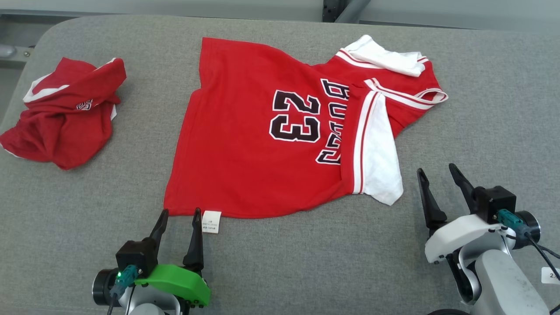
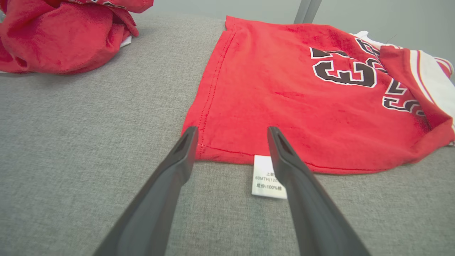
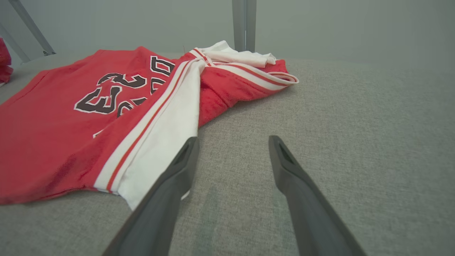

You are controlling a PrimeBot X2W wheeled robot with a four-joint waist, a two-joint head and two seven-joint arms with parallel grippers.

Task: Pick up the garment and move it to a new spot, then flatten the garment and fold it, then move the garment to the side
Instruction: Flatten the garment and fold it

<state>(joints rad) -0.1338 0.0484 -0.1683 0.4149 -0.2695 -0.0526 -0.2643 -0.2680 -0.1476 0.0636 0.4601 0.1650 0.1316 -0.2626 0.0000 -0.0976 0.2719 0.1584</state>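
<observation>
You have the left gripper (image 1: pixel 181 211) released at the garment's (image 1: pixel 249 162) near-left hem corner, and the right gripper (image 1: pixel 436 169) released just right of its white sleeve (image 1: pixel 380 153).

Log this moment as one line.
jersey: laid out, not folded | left tool: open at hem corner | right tool: open beside white sleeve | held: nothing

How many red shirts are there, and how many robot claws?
Red shirts: 2, the flat jersey and the crumpled shirt.
End effectors: 2, the left end effector and the right end effector, both open.
Total: 4.
</observation>
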